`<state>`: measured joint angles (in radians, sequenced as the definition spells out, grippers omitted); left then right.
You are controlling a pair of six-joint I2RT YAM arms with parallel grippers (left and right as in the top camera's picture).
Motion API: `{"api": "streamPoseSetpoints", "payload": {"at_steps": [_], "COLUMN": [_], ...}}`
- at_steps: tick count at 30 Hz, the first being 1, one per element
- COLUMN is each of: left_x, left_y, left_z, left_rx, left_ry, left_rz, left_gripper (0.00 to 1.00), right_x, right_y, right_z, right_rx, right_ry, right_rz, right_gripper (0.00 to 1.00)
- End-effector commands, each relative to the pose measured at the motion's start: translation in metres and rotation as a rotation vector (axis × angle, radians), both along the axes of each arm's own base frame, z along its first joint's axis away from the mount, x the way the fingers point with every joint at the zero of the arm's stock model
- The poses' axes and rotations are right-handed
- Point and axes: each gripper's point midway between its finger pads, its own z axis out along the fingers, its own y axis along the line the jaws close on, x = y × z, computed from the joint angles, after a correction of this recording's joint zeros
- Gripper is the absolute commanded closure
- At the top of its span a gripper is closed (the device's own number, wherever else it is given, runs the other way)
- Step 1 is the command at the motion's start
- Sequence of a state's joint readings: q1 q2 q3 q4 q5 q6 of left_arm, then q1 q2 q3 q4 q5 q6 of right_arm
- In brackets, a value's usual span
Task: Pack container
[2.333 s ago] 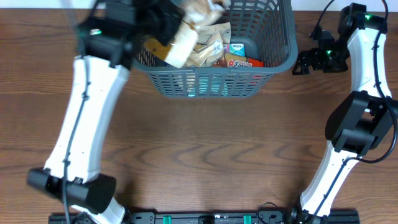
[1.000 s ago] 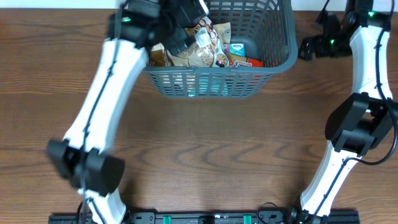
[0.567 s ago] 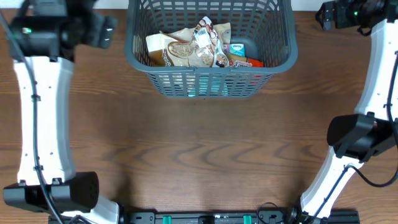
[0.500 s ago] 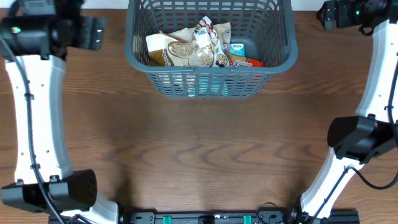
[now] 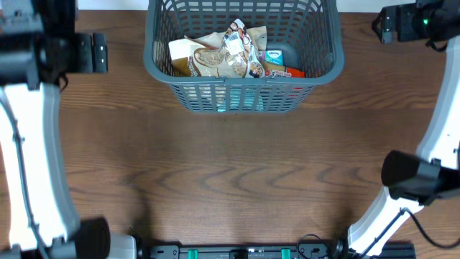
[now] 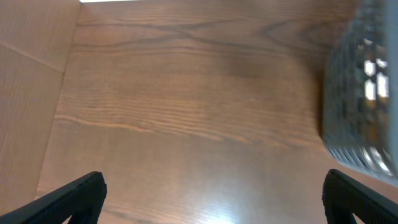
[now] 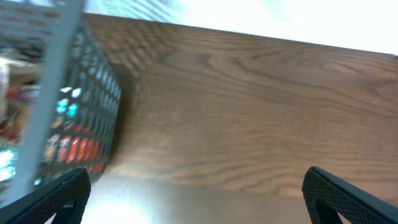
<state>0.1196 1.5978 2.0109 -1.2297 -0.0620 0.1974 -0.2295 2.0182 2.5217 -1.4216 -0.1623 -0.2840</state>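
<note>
The container [image 5: 244,93] is a dark grey-blue lattice basket at the back middle of the table, with several snack packets [image 5: 223,54] lying inside. Its wall shows blurred at the right edge of the left wrist view [image 6: 364,112] and at the left of the right wrist view [image 7: 59,106]. My left gripper [image 6: 214,199] is open and empty, left of the basket over bare wood. My right gripper [image 7: 199,196] is open and empty as well, to the right of the basket. In the overhead view the left gripper [image 5: 90,54] and right gripper [image 5: 388,25] flank the basket.
The wooden table [image 5: 237,180] stretches in front of the basket. The white arm links stand along the left edge [image 5: 32,151] and right edge [image 5: 438,144]. A lighter panel [image 6: 31,93] borders the table on the left.
My left arm has drawn back out of the basket and swung left, leaving a packet inside. The right gripper has shifted a little right and up.
</note>
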Motion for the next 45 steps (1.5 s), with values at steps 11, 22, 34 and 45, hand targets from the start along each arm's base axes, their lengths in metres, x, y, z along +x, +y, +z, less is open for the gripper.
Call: {"api": "streamPoseSetpoints", "payload": {"at_steps": [11, 22, 34, 45], "left_x": [-0.095, -0.129, -0.129, -0.128], "left_y": [-0.024, -0.040, -0.040, -0.040], "left_z": [-0.095, -0.145, -0.149, -0.149], "left_rx": [-0.084, -0.193, -0.211, -0.210], "left_ry": [0.050, 0.027, 0.030, 0.027], "left_rz": [-0.020, 0.015, 0.040, 0.039], "left_gripper": [0.01, 0.01, 0.01, 0.01], "right_x": [-0.070, -0.132, -0.200, -0.220], "right_y": [0.060, 0.085, 0.091, 0.090], "right_z": [0.049, 0.078, 0.033, -0.065], "right_rx": [-0.052, -0.081, -0.035, -0.025], "right_ry": [0.000, -0.030, -0.036, -0.092], "right_rz": [0.041, 0.085, 0.075, 0.066], "right_gripper": [0.01, 0.01, 0.01, 0.01]}}
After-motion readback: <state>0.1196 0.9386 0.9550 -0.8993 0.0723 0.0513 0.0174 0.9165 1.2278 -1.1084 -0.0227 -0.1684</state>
